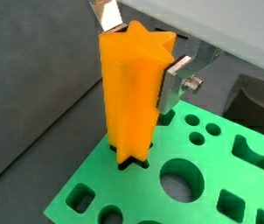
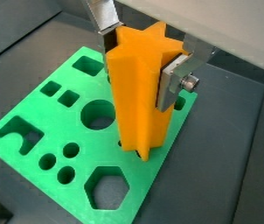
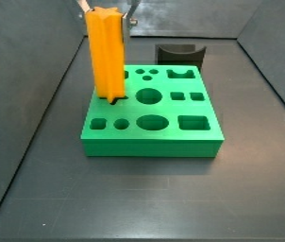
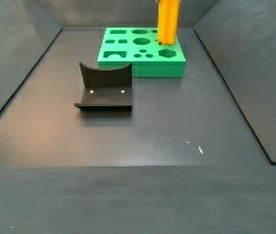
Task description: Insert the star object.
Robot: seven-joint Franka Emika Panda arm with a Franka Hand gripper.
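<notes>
The star object (image 1: pixel 135 96) is a tall orange bar with ridged sides, standing upright. My gripper (image 1: pixel 141 52) is shut on its upper end, one silver finger (image 2: pixel 176 83) on each side. The bar's lower end is over the star-shaped hole at the middle of one edge of the green block (image 1: pixel 100 179). The bar (image 2: pixel 141 96) and the block (image 2: pixel 30 109) also show in the second wrist view. In both side views the bar (image 3: pixel 105 57) (image 4: pixel 167 23) rises well above the block (image 3: pixel 152 142) (image 4: pixel 141 69). It is not yet in the hole.
The green block has several other shaped holes: round, square, hexagonal and arched. The dark fixture (image 3: pixel 179 54) stands on the floor beyond the block in one side view and nearer the camera in the other (image 4: pixel 104 89). Dark walls enclose the floor.
</notes>
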